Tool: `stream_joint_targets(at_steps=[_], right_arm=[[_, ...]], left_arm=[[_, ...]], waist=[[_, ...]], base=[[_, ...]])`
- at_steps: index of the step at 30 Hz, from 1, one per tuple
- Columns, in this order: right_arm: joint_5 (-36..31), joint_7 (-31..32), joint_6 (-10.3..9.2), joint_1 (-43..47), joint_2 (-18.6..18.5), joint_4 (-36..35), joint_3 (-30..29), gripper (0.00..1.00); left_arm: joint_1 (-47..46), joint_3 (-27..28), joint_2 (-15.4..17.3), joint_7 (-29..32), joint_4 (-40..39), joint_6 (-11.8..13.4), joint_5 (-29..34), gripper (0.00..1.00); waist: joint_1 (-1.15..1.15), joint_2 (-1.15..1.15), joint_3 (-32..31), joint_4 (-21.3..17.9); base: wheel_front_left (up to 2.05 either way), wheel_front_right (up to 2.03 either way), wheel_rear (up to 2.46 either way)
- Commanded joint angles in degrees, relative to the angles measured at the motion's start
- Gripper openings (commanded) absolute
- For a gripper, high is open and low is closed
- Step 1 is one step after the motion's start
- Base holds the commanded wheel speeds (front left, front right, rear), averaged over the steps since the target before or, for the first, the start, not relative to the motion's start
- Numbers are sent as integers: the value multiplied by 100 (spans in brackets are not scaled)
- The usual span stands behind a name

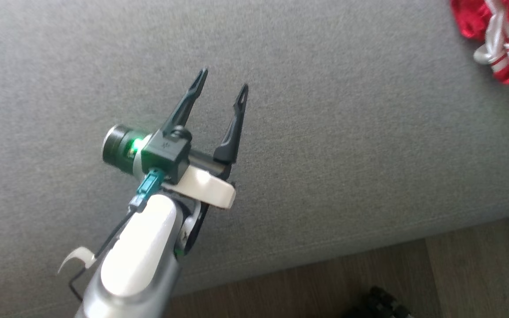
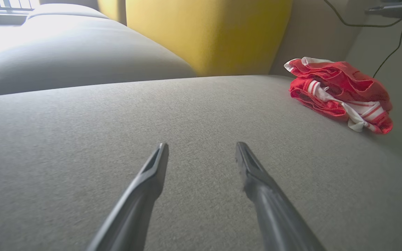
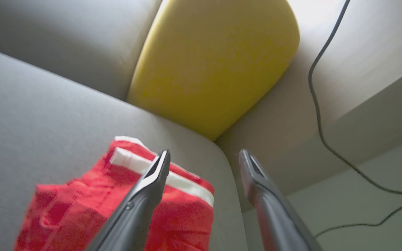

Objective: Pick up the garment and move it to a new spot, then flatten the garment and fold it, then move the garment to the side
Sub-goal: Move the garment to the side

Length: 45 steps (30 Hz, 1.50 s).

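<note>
Grey sofa seat [image 2: 187, 115], crumpled red-and-white garment [image 2: 340, 89]

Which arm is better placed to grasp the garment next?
Right, likely. The right gripper is open just over the red garment; the left gripper is open over bare sofa, well apart from the garment.

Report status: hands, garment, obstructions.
Left hand open, over grey seat. Right hand open above red-and-white garment, not gripping. Garment bundled by seat corner. Cable hangs beyond the edge, off it.
</note>
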Motion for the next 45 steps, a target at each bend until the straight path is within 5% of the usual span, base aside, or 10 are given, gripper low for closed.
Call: stream_joint_targets(at_steps=[1, 13, 28, 37, 45], right_arm=[[-43, -161, -3, 15, 33, -349, -26, 100], [-529, -1580, -3, 1160, 1500, -1410, 169, 100], [-1149, -2592, -3, 3903, 3388, -1579, -933, 100], [-1428, -2603, -3, 4998, 3580, -1977, -966, 100], [-1121, -2604, -3, 5307, 3583, -1609, -810, 100]], left_arm=[[132, 218, 57, 12, -216, 73, -50, 100], [994, 996, 57, 12, -490, 307, -96, 100], [2282, 1464, 57, 12, -619, 381, -75, 100], [2741, 1480, 57, 12, -622, 443, -67, 100], [2931, 1462, 57, 12, -717, 531, -84, 100]], waist=[[0, 0, -352, 51], [0, 0, -1605, 518], [0, 0, -2758, 1184], [0, 0, -3018, 1302], [0, 0, -3090, 1322]], base=[[0, 0, 0], [0, 0, 0], [0, 0, 0], [0, 0, 0], [0, 0, 0]])
